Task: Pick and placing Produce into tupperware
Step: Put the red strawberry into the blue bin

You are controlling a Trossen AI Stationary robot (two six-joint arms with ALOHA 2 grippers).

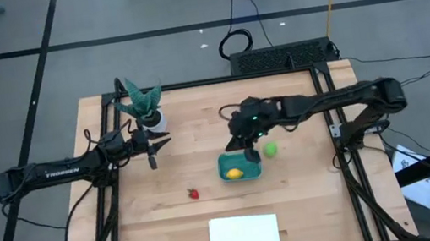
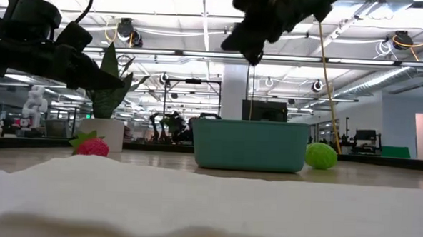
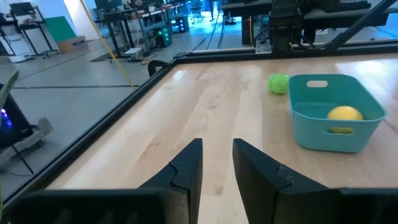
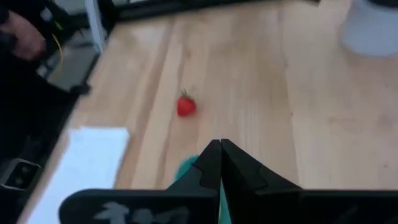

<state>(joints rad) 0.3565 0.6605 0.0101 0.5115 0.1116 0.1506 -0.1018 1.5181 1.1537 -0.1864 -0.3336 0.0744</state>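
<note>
At the left of the desk (image 1: 314,208) our left gripper (image 1: 154,149) waits by the plant, fingers slightly apart and empty. The strawberry (image 1: 193,194) lies nearer it. The lemon (image 1: 234,171) sits in the tub (image 1: 240,166); our closed, empty right gripper (image 1: 246,143) hovers above it, the green ball (image 1: 271,150) just right.

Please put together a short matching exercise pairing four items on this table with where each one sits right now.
Items:
1. toy lemon
2. toy strawberry
3. green ball
4. potted plant

Places:
A. on the bare wood between the tub and the left arm's side
B. beside the left end effector
C. inside the teal tub
D. just outside the tub, on the right arm's side

Pairs: 1-C, 2-A, 3-D, 4-B
</note>
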